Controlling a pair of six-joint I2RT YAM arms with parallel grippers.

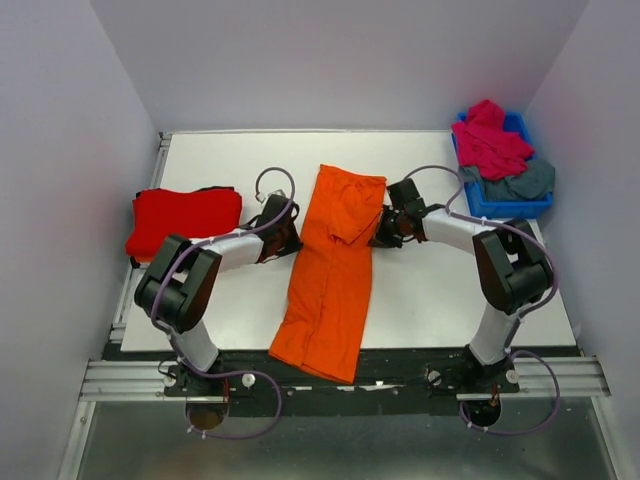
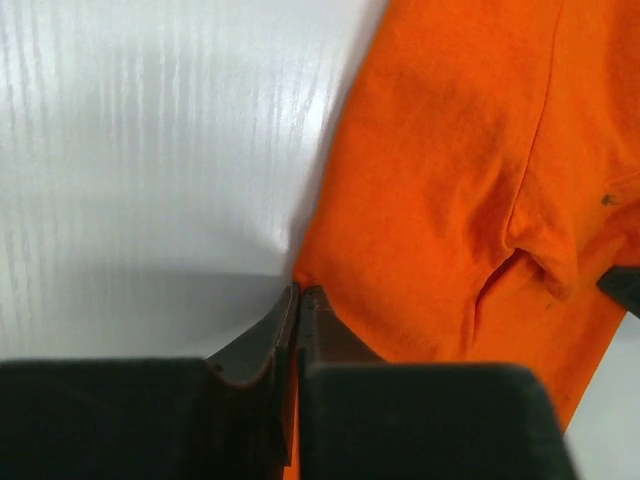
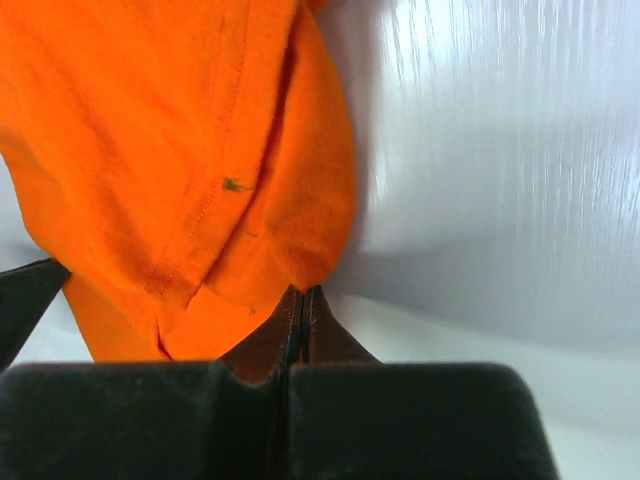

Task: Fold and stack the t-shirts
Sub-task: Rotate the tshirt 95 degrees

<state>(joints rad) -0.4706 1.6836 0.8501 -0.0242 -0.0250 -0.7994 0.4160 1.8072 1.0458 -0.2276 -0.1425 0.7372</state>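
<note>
A white table (image 1: 420,290) seen from above, with pale walls on three sides. Down its middle lies an orange t-shirt (image 1: 330,270), folded into a long narrow strip that runs from the far centre to the near edge, where its lower end hangs over the rail. Near the top of the strip a flap of cloth is folded in and lies wrinkled.

At the table's left edge sits a red t-shirt (image 1: 185,220), folded into a flat rectangle. At the far right corner stands a small blue bin (image 1: 505,205) holding two crumpled shirts: a magenta-pink t-shirt (image 1: 490,140) heaped on top and a grey-blue t-shirt (image 1: 525,182) spilling over the near right side.

Two arms reach in from the near edge, one to each side of the orange strip at about the same height.

The left gripper (image 2: 300,300) has its jaws drawn almost together, pinching the left edge of the orange cloth — a sliver of orange shows between the fingers. The right gripper (image 3: 302,300) has its jaws pressed fully together, nipping a corner of the shirt's right edge at its tips.
</note>
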